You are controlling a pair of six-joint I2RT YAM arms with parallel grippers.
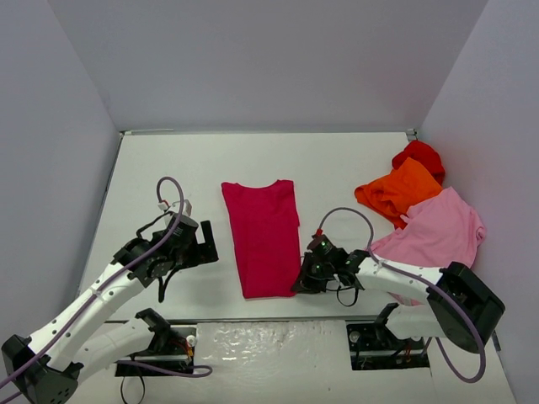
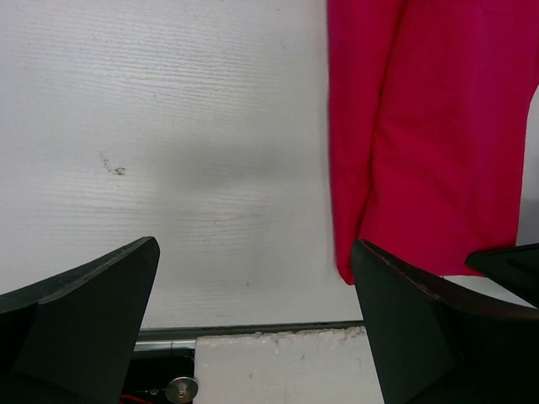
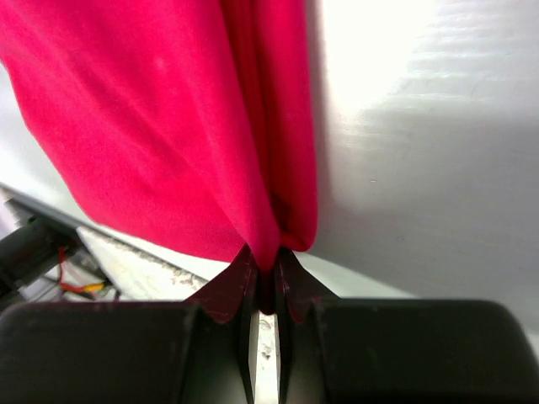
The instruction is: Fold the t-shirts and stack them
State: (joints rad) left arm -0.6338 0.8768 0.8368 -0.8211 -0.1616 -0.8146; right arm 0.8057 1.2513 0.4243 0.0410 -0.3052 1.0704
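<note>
Soft matt cloth: raspberry-red t-shirt [image 3: 152, 126], creased between right gripper [image 3: 266, 273] jaws. Matt white, faintly ribbed: table [image 2: 168, 126] ahead of left gripper [image 2: 254, 252] jaws.

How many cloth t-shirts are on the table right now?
4. A raspberry-red cloth shirt lies flat at centre; an orange shirt, a bright red shirt behind it and a pale pink shirt are heaped at the right. More could hide underneath.
</note>
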